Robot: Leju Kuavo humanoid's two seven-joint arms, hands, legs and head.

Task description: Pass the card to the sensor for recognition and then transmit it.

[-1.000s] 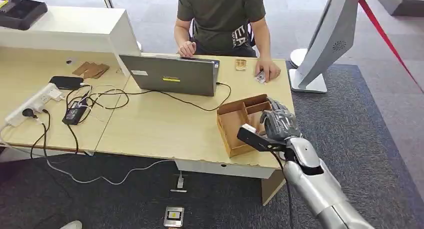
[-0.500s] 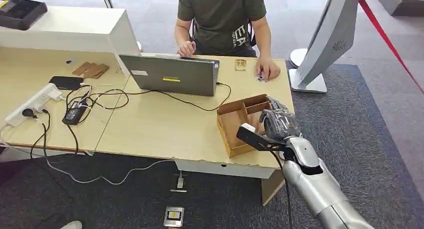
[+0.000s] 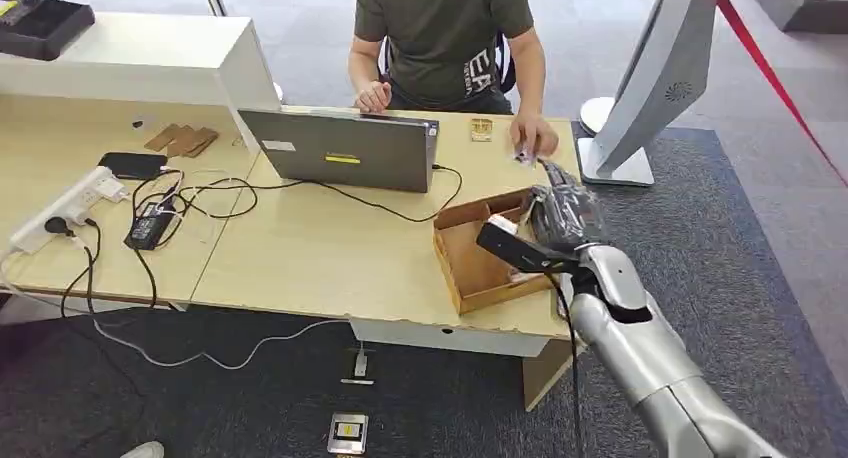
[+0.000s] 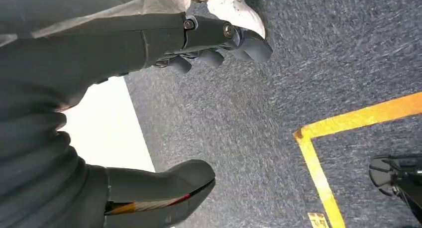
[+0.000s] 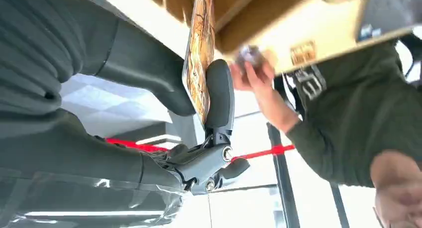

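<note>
Right hand (image 5: 199, 108) pinches the card (image 5: 198, 58) between thumb and finger, just above the wooden box (image 3: 478, 248) on the surface (image 3: 300, 248). Left hand (image 4: 164, 108) hangs loose, holding nothing. Keep the pinch firm and lift clear of the box walls. Card is edge-on; its long axis runs out from the fingers toward the box.

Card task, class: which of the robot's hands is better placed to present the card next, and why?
The right hand: it already pinches the card above the wooden box on the desk. The left hand hangs over the carpet, holding nothing.
</note>
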